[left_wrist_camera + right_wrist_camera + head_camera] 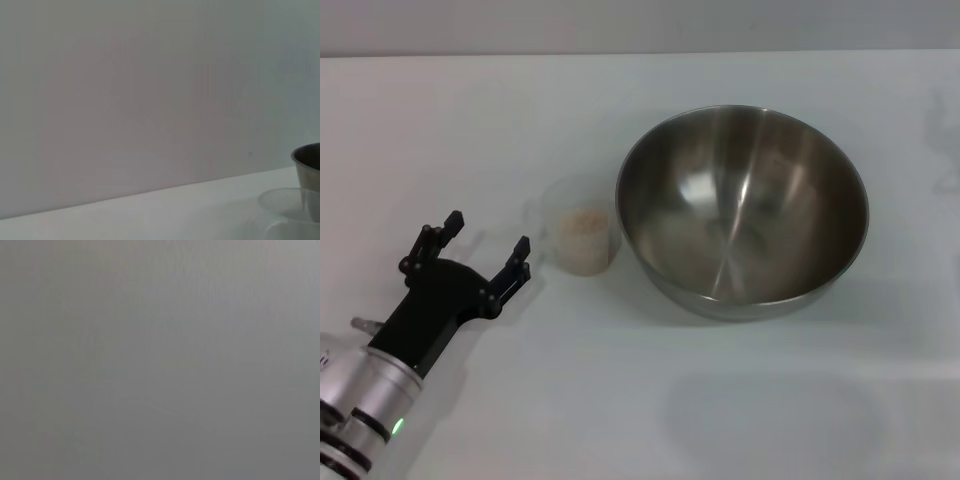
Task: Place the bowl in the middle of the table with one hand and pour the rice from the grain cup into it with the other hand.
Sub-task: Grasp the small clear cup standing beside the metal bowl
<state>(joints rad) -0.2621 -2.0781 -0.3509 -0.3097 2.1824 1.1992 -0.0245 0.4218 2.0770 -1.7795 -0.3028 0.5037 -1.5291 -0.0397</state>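
The steel bowl (745, 210) stands upright on the white table (470, 130), right of centre. The clear grain cup (582, 238) stands just left of it, nearly touching, with a small mound of rice (585, 222) inside. My left gripper (486, 243) is open and empty, a short way left of the cup, fingers pointing to the back right. In the left wrist view the bowl's edge (307, 170) and the cup's rim (285, 202) show at one side. The right gripper is out of view; its wrist view shows only plain grey.
A grey wall (150, 90) rises behind the table's far edge. Bare white table lies in front of the bowl and to the far left.
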